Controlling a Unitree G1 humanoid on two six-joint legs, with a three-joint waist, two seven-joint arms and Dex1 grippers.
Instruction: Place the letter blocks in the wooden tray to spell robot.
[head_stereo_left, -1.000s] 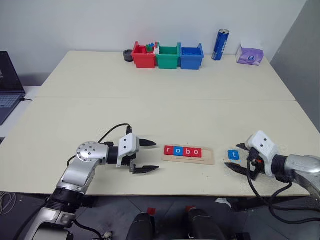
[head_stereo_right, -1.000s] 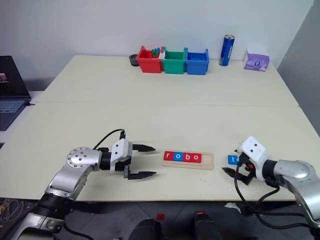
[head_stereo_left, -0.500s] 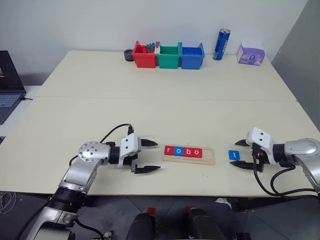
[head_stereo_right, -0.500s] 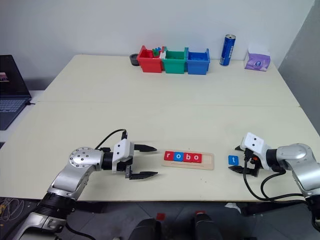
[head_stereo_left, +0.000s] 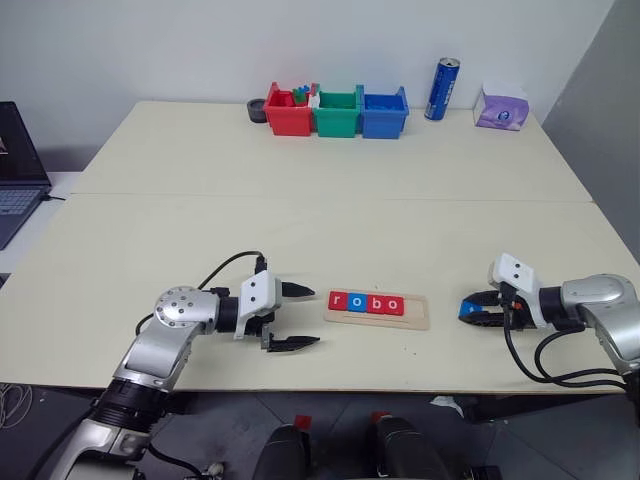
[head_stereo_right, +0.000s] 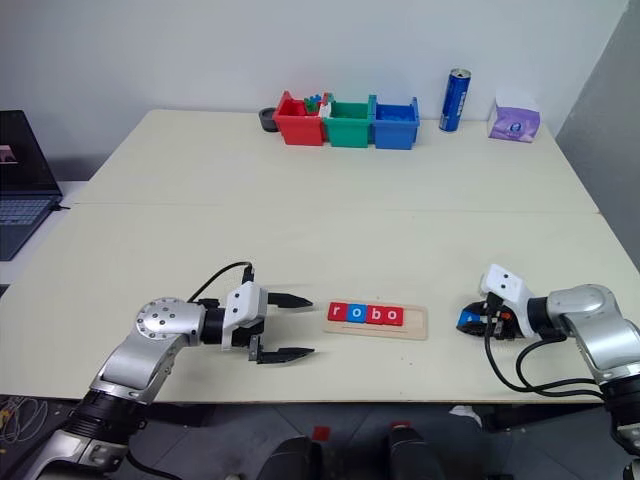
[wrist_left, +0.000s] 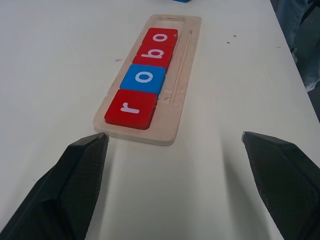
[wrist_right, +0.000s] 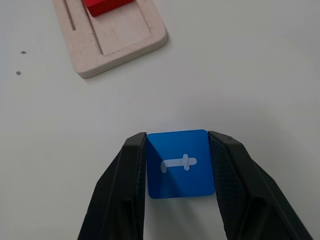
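your right gripper pinches the blue "t" block, just right of the wooden tray. your left gripper gapes wide, empty, left of the tray reading "robo".
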